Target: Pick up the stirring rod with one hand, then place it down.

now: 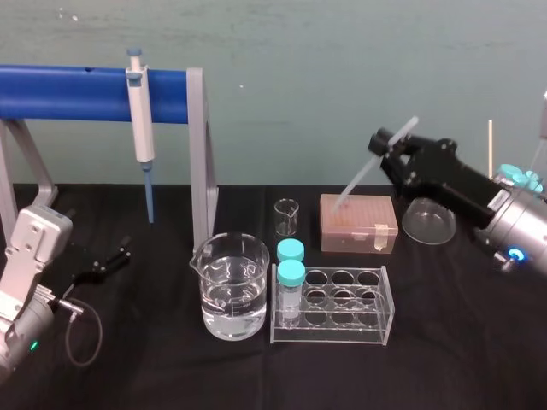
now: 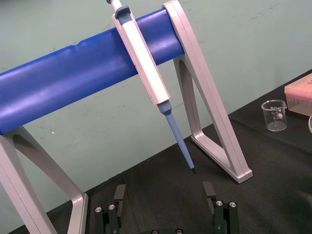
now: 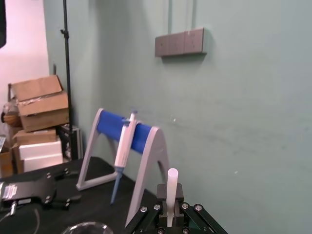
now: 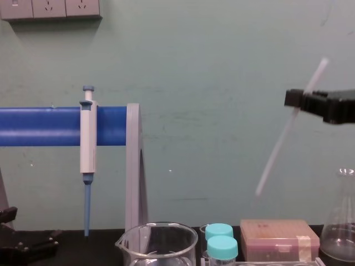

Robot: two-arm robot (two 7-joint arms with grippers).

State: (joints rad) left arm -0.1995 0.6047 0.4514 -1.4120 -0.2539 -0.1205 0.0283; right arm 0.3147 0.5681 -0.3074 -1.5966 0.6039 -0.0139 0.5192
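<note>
Nothing can be read in any view. The small beaker (image 2: 276, 116) has faint white printed marks on its wall, too small to make out.

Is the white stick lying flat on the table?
No, the right gripper holds the stirring rod tilted in the air, its lower end higher than the pink box.
</note>
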